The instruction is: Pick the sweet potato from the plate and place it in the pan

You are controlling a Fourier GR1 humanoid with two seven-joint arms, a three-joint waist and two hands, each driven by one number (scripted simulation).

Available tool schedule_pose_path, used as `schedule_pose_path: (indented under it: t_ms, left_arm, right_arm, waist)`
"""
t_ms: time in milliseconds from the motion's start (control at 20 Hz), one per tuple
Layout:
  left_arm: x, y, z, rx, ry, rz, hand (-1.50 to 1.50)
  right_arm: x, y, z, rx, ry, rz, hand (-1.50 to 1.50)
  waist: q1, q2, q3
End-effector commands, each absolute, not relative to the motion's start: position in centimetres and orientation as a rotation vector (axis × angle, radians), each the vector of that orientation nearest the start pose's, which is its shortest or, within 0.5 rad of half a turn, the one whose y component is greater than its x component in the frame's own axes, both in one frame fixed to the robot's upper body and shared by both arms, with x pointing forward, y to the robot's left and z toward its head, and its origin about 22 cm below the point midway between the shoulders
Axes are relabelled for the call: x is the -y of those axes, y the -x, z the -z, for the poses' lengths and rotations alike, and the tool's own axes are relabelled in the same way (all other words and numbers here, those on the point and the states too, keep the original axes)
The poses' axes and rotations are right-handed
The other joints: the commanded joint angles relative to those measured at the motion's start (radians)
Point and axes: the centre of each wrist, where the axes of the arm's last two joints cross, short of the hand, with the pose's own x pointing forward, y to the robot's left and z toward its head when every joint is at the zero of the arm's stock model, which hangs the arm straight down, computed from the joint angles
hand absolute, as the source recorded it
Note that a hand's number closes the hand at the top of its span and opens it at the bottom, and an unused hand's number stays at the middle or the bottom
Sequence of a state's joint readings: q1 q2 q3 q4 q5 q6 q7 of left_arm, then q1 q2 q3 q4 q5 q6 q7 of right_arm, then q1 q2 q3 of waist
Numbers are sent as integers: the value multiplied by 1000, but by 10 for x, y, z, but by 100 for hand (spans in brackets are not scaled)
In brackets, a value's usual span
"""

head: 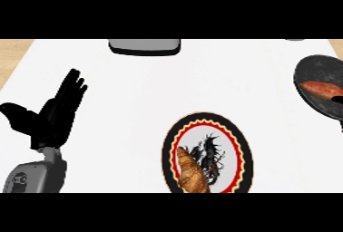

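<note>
Lower left, closest in: grey forearm point(36, 174) rising from the bottom edge, ending in the black left hand point(52, 115), fingers straight and spread, pointing up and slightly right, thumb stuck out to the left. Holding nothing, touching nothing, resting above the white tabletop point(147, 99). Of the right hand, only a black fingertip in view, at the right edge.

Lower centre: round plate point(206, 153) with a black outer rim, a red ring with a scalloped gold edge, and a grey centre bearing a dark, spiky black-and-red figure. No readable writing or brand on it, nor anywhere else in view. Lying on the plate's lower left part, a brown, ridged, elongated item point(192, 173), possibly a croissant or similar pastry, though hard to tell, running down toward the bottom edge.

Far right, cut by the picture's edge: dark round pan point(316, 84) with a speckled inside. Within it, an orange-red sweet potato point(323, 89), lying roughly level with a slight tilt, well apart from the plate and far from the left hand.

Top centre: grey rectangular object with a black base point(144, 46), partly cropped, identity unclear. Strips of light wood showing beyond the tabletop at the upper left point(13, 56) and upper right corners.
</note>
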State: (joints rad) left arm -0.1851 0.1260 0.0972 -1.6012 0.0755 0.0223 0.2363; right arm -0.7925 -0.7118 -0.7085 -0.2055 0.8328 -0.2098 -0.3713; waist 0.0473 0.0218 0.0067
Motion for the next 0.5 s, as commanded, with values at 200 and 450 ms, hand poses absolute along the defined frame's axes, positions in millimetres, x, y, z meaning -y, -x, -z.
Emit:
schedule_pose_path:
  t_ms: [200, 450]
  left_arm:
    - [-269, -268, -51, 1520, -75, -41, 0]
    - [-265, -272, -54, 1535, -79, -28, 0]
  right_arm:
    - [539, -299, -80, 1475, 862, 74, -150]
    - [582, -247, -91, 1584, 746, 136, -150]
  waist:
    - [-26, -12, -2]
    - [-33, -10, 0]
